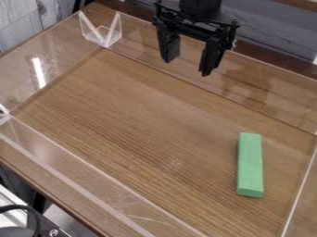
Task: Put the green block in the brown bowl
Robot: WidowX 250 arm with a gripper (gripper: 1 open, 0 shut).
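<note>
— While my hand (188,57) hangs open at the far edge, where's the block (251,164)?
— Flat on the counter (136,120), near the right clear wall (301,190), well apart from me.
— Room between?
— Bare wood all the way.

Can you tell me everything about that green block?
The green block is a long, flat bar, bright green all over, with rounded ends. It looks smooth, maybe plastic or painted wood; I cannot tell which. It lies flat on the wooden table, near the right side toward the front, pointing almost straight away from the camera with a slight tilt. Only the table touches it. Nothing holds it.
</note>
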